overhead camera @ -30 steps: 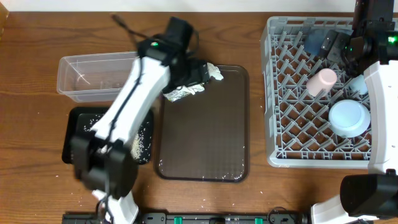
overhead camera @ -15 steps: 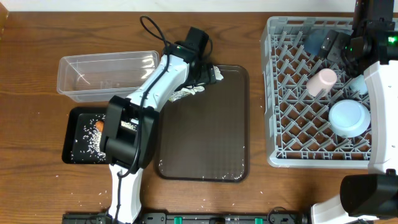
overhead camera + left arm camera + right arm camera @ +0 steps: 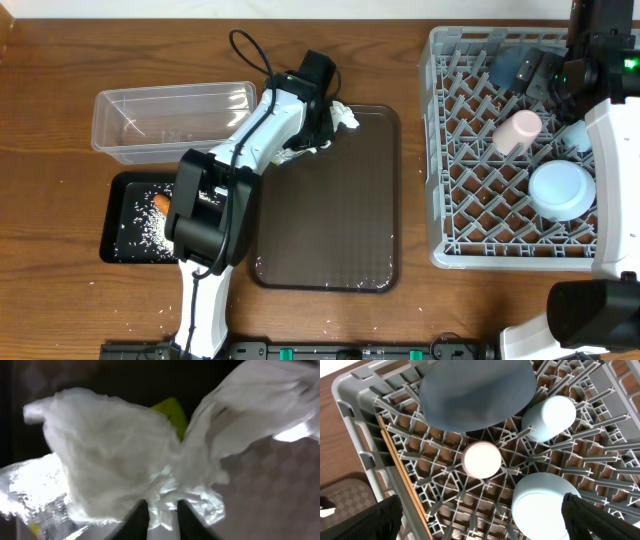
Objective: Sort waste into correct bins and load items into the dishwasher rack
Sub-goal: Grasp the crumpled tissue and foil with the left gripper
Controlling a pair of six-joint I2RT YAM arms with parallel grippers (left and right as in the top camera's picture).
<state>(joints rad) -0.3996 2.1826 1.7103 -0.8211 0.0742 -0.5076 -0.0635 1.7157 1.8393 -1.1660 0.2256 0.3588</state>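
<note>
Overhead: left claw (image 3: 322, 121) sits on the crumpled white wrappers (image 3: 340, 115) at the back corner of the flat brown serving tray (image 3: 330, 220). The clear plastic rectangular tub (image 3: 110, 135) lies just beside that corner, on the side away from the large square grey plastic rack (image 3: 437, 150). Its long axis runs sideways across the worktop (image 3: 60, 290). Left arm is far nearer.
Left wrist: claw pinched on a wrapper fold, with the bulk ahead of it.
Right wrist: right claw (image 3: 480, 510) is spread wide over the rack, holding nothing.

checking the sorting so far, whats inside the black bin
Scattered white rice grains and an orange carrot lie in the black bin; its right part is hidden under the left arm.
</note>
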